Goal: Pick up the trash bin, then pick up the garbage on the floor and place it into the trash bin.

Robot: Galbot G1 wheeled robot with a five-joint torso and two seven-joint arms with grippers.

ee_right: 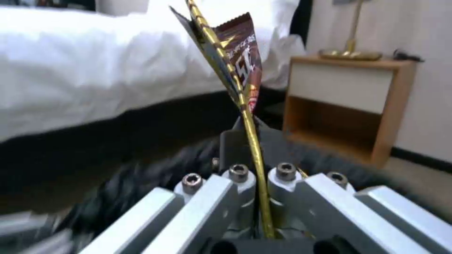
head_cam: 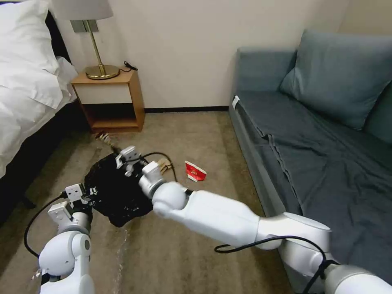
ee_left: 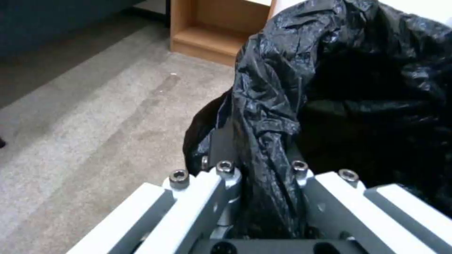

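Nearest us, our left tool (head_cam: 93, 191) is clamped on the bag-draped rim of the trash bin (head_cam: 116, 192), which stands on the carpet. Our right tool (head_cam: 115, 152) pinches the snack wrapper (ee_right: 235, 63) at the bin's far edge, while the crushed paper cup (head_cam: 195, 171) lies on the carpet near the sofa (head_cam: 310, 134).

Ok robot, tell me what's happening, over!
Left gripper shut on trash bin rim. Right gripper shut on snack wrapper, over the bin. Red-and-white paper cup on carpet. Nothing in the way.
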